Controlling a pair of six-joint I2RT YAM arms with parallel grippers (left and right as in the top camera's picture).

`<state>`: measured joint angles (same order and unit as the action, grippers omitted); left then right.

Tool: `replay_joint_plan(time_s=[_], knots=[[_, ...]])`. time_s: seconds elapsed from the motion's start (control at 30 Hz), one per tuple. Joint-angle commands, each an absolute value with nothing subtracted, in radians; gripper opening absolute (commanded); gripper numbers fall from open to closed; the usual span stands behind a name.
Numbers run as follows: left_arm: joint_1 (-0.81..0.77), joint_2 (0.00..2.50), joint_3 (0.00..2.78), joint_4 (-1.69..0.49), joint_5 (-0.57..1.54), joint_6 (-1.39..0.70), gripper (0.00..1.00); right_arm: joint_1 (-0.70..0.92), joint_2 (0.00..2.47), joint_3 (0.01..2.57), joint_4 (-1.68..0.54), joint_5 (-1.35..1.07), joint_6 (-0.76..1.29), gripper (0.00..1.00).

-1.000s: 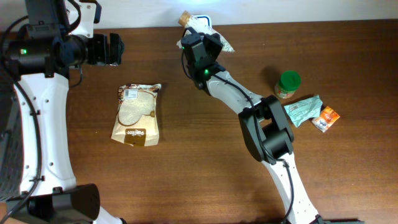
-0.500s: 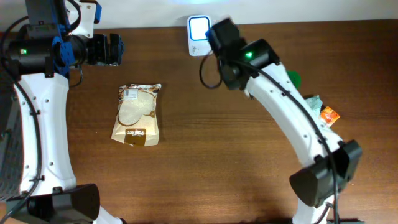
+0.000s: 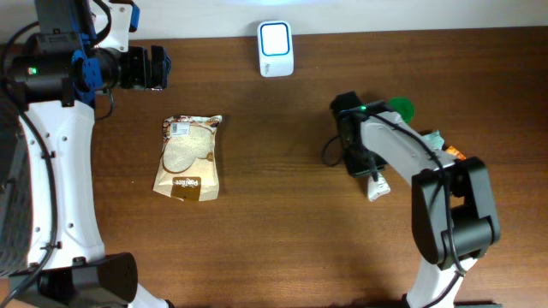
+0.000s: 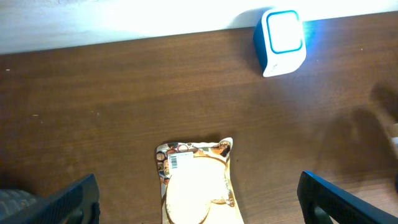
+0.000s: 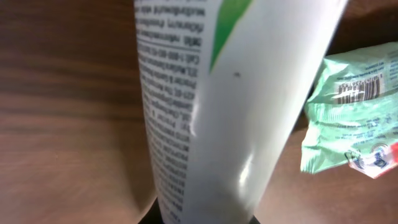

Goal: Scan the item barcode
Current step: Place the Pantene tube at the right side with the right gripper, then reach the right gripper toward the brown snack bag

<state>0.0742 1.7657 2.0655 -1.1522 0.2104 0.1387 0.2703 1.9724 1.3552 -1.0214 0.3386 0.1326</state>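
Firstly, at the far left the left hand [image 3: 161, 68] hangs over the dark brown wooden worktop [image 3: 274, 239] with its fingers spread fully apart and nothing between them. Just to its right lies a flat beige and brown snack pouch [image 3: 188, 158], with its white barcode label facing up. At the back edge, in the middle, stands the small white scanner box with a glowing blue window [image 3: 276, 37]. Further right, the right hand [image 3: 366, 168] is closed tight on a white plastic tube with green marking and fine print [image 5: 205, 112], which is the item for scanning. The tube is held low, well apart from the scanner. Near it are a jar with a green lid [image 3: 398, 109], a mint green packet [image 5: 351, 106] and a small orange packet [image 3: 454, 155]. I think the danger is this: no barcode shows on the visible side of the tube, so the wrong side may have been presented. The smooth tube could also turn in the grip, and the arm could knock the jar.
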Motion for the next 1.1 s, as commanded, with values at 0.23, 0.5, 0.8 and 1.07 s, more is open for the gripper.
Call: replay_joint_plan(time_s=[0.23, 0.5, 0.8, 1.07], knots=[[0.077, 1.768, 2.069, -1.15, 0.221, 0.155, 0.99, 0.071, 1.957, 1.353, -0.987, 0.264, 0.128, 0.57], [0.077, 1.768, 2.069, -1.15, 0.221, 0.155, 0.99, 0.242, 1.925, 1.683, -0.933, -0.445, 0.114, 0.98], [0.077, 1.768, 2.069, -1.15, 0.221, 0.155, 0.99, 0.507, 2.119, 1.664, -0.448, -0.565, 0.403, 1.0], [0.077, 1.768, 2.069, -1.147, 0.226, 0.152, 0.99, 0.609, 2.263, 1.664, -0.247, -0.511, 0.622, 0.77]])
